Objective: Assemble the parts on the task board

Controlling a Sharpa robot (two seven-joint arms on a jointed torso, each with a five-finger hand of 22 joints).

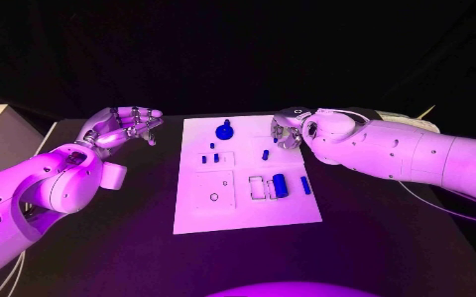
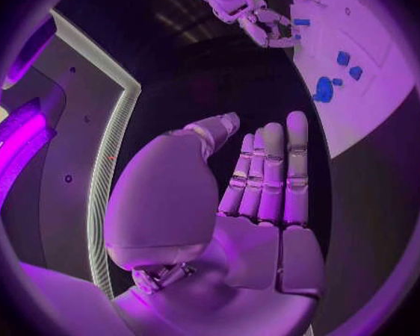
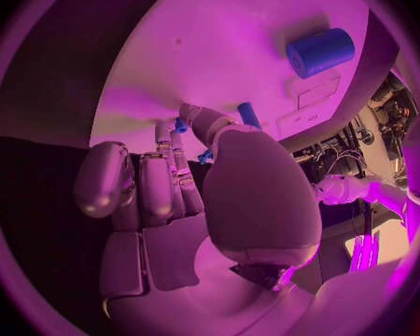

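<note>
The white task board lies in the middle of the black table. On it are a round blue part, a short blue peg, a blue cylinder and a slim blue bar. My right hand hovers over the board's far right corner with its fingers curled down. In the right wrist view its thumb and fingertips stand close together beside the peg, with a small blue bit between them; a grip cannot be made out. My left hand is off the board's left side, holding nothing.
A pale box stands at the table's left edge. Several small blue pieces sit in the board's left half, above a square plate with a hole. Bare black table lies on both sides of the board.
</note>
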